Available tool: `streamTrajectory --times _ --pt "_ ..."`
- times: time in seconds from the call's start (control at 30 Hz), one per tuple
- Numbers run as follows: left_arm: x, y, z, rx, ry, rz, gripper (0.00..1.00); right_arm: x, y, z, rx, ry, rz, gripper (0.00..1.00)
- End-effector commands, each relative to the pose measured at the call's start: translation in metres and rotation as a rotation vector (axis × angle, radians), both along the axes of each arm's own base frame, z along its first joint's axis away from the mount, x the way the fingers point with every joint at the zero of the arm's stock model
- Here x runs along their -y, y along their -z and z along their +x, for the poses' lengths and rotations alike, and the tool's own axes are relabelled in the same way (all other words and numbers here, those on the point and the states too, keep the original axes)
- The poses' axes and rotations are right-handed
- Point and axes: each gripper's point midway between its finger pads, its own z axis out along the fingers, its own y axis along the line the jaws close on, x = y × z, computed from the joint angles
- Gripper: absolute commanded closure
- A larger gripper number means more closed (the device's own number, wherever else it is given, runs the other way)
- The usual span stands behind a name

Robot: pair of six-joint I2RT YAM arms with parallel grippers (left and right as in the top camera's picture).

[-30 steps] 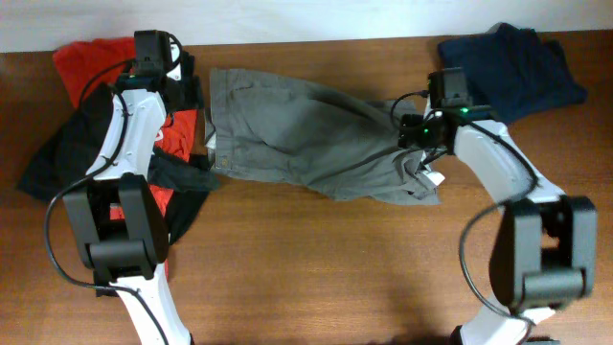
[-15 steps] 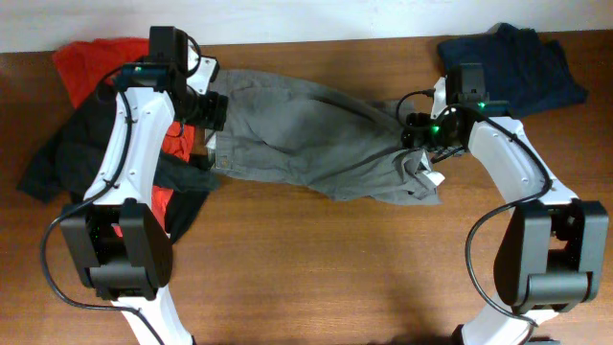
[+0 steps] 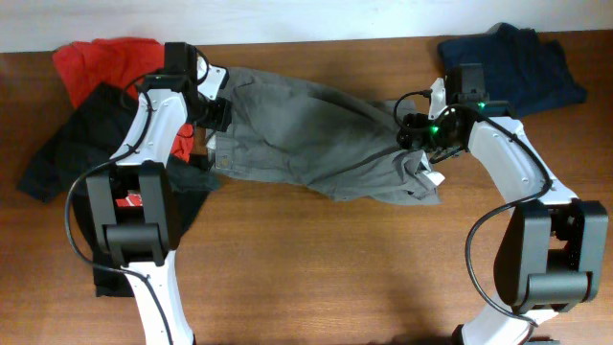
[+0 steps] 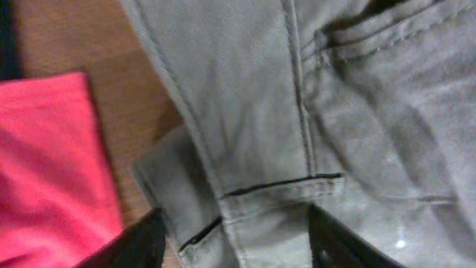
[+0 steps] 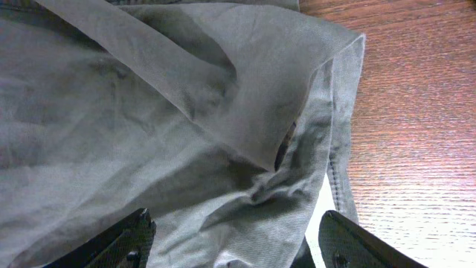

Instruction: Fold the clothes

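The grey shorts lie wrinkled across the back middle of the table. My left gripper is at their left waistband end. In the left wrist view its gripper stands open, its jaws straddling the hem of the shorts, and the cloth between them lies flat. My right gripper hovers over the bunched right end of the shorts. It is open, with creased cloth between its wide-set fingers. A red shirt and a black shirt lie at the left.
A dark navy folded garment sits at the back right corner, just behind the right arm. The red shirt lies close beside the left gripper. Bare wooden table stretches along the front.
The left arm has swung right from over the red shirt to the shorts' left edge, and its jaws have narrowed. The right arm shifted slightly, then stayed put.
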Motion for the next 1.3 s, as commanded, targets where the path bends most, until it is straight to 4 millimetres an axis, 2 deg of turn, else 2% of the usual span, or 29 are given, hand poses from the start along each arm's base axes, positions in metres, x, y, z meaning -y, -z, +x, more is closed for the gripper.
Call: streamTrajectory --times 0.0,0.03,0.1,0.3,0.43,0.47,0.5,0.57,0.67,0.8,0.93,1.03,1.17,1.27 --pt "0.009 0.004 -0.009 -0.041 0.045 -0.045 0.96 -0.003 -0.006 0.002 0.019 -0.019 0.009 0.25" --pt "0.008 0.003 -0.014 -0.061 0.043 -0.043 0.99 -0.003 -0.006 0.002 0.02 -0.019 0.009 0.24" --pt "0.005 0.001 -0.022 -0.097 0.036 -0.037 0.99 -0.003 -0.006 0.003 0.023 -0.019 0.009 0.25" --pt "0.003 -0.031 -0.046 -0.207 0.029 -0.037 0.99 -0.003 -0.007 0.003 0.026 -0.019 0.009 0.25" --pt "-0.004 -0.035 -0.045 -0.206 0.016 0.003 0.99 -0.003 -0.006 0.003 0.025 -0.019 0.009 0.25" --pt "-0.007 -0.033 -0.042 -0.199 0.011 0.021 0.99 -0.003 -0.006 0.003 0.025 -0.019 0.009 0.24" --pt "-0.011 -0.03 -0.038 -0.189 0.005 0.037 0.94 -0.003 -0.006 0.003 0.025 -0.02 0.009 0.24" --pt "-0.012 -0.023 -0.033 -0.182 0.002 0.038 0.75 -0.003 -0.006 0.003 0.027 -0.027 0.006 0.24" --pt "-0.013 -0.003 -0.027 -0.193 0.0 0.038 0.67 -0.003 -0.006 0.002 0.026 -0.036 0.002 0.24" --pt "-0.011 0.019 -0.022 -0.205 0.007 0.029 0.67 -0.003 -0.006 0.002 0.026 -0.04 0.0 0.24" --pt "0.001 0.035 -0.02 -0.214 0.059 -0.03 0.67 -0.003 -0.006 0.002 0.027 -0.042 -0.001 0.23" --pt "0.002 0.039 -0.023 -0.228 0.06 -0.04 0.68 -0.001 -0.006 0.003 0.028 -0.037 -0.012 0.24" --pt "0.002 0.038 -0.029 -0.255 0.056 -0.041 0.83 0.001 -0.005 0.003 0.029 -0.033 -0.021 0.24" --pt "0.003 0.039 -0.046 -0.327 0.053 -0.047 0.83 0.001 -0.006 0.004 0.032 -0.033 -0.021 0.23"
